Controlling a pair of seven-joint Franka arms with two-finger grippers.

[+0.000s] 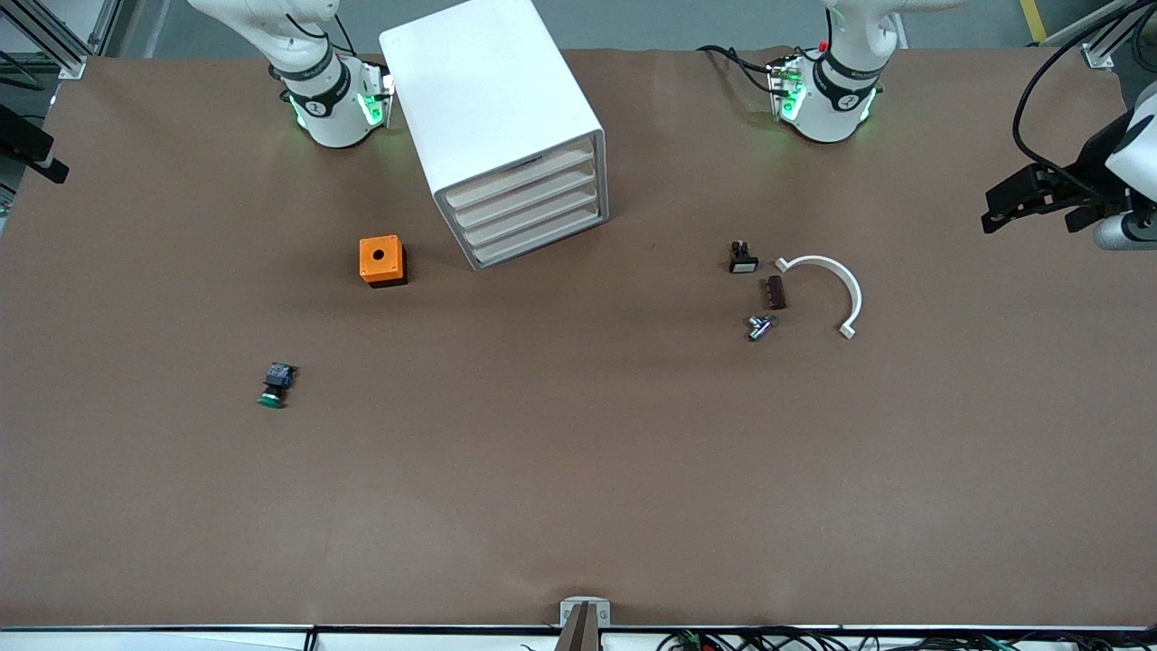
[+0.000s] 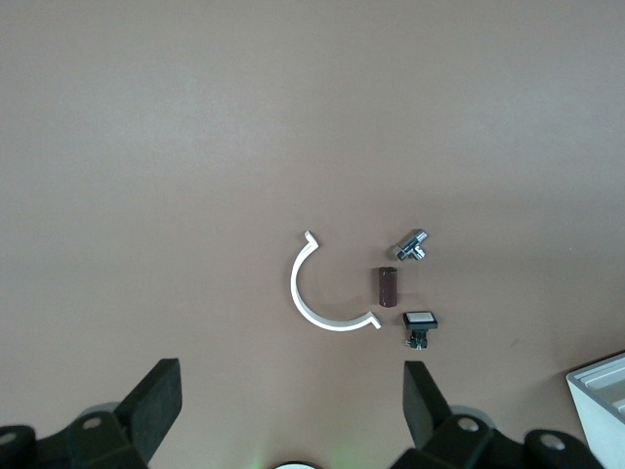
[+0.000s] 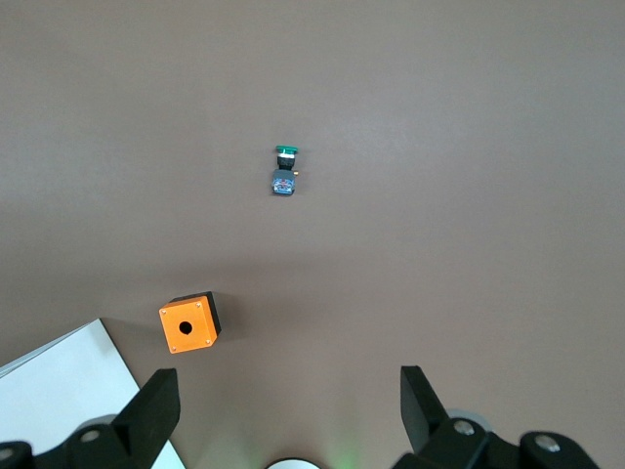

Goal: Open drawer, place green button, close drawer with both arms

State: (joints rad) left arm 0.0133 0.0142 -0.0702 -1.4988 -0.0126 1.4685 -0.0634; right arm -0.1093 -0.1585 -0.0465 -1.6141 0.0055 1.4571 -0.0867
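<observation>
The white cabinet [image 1: 493,99] stands between the arms' bases, and all its drawers are shut. The drawer [image 1: 540,240] is its lowest one, with a pale beige front strip. The button [image 1: 276,384], green cap and dark body, lies on its side on the brown table toward the right arm's end, nearer the front camera than the orange box [image 1: 381,260]. It also shows in the right wrist view as the button [image 3: 284,171]. My right gripper [image 3: 288,391] hangs open and empty high over the table. My left gripper [image 2: 291,391] is likewise open and empty, high over the left arm's end.
Toward the left arm's end lie a black switch with a white face [image 1: 743,258], a brown block [image 1: 776,292], a small metal part [image 1: 761,326] and a white curved clip [image 1: 827,289]. The cabinet's corner [image 2: 601,391] shows in the left wrist view.
</observation>
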